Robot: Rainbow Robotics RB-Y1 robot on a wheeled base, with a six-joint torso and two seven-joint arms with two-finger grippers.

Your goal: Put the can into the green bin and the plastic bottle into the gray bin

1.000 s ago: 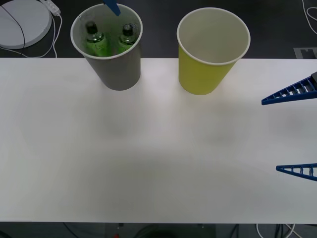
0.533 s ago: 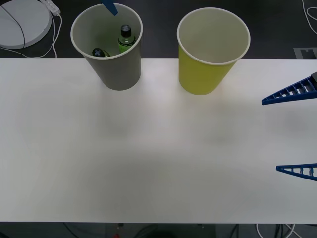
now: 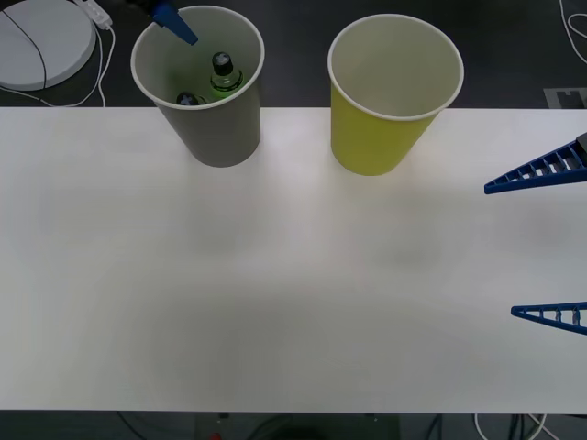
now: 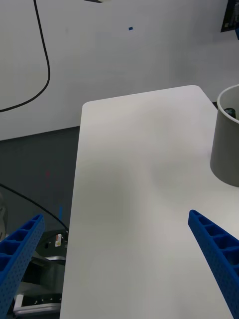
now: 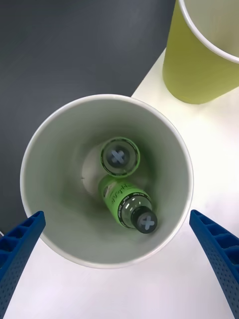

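Plastic bottle (image 5: 129, 205) is leaning inside gray bin (image 5: 55, 149) beside another bottle (image 5: 119, 157) | left gripper (image 5: 119, 259) is hovering above, wide open, empty | right gripper (image 3: 550, 243) is idling open | green bin (image 3: 376, 137) is seemingly sitting empty | risk: descending fingers clipping the rim, tipping it

The gray bin (image 4: 229, 134) is cut off at the right wrist view's edge.

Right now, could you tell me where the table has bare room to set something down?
The broad white tabletop in front of the large gray paper-cup-shaped bin and the large yellow-green paper-cup-shaped bin is bare. Narrower room lies between the bins. It is crowded at the right edge, where the open right gripper hangs, and above the gray bin, under the open left gripper.
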